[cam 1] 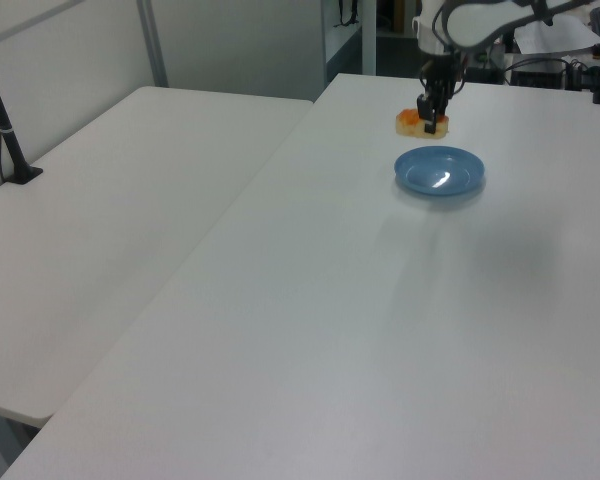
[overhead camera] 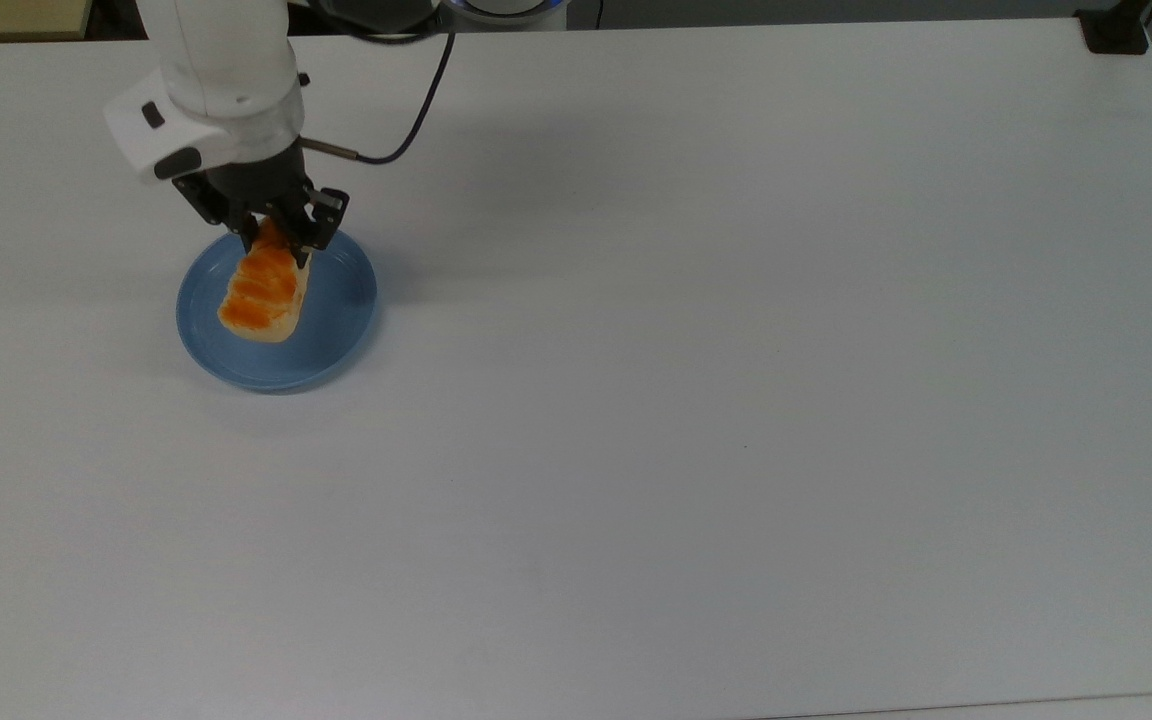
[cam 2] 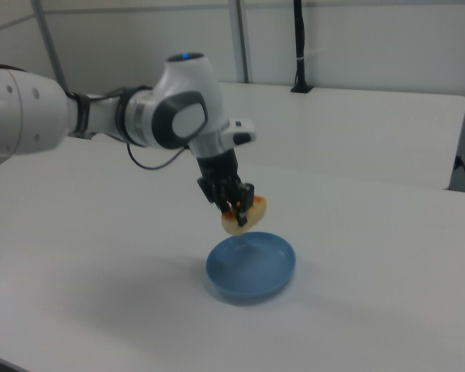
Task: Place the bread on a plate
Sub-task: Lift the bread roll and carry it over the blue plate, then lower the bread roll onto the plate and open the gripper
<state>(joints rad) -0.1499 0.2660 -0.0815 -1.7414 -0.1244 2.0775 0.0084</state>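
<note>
You have one bread (overhead camera: 259, 293), one plate (overhead camera: 336, 318), one gripper (overhead camera: 277, 236) and two white tables (cam 1: 310, 300). The gripper's fingers are clamped on one end of the bread. In the right view, the bread hangs in the air above the plate (cam 2: 252, 269), not touching it.

gripper (cam 1: 432, 118) holds bread (cam 1: 410, 122) above plate (cam 1: 439, 171)
</note>
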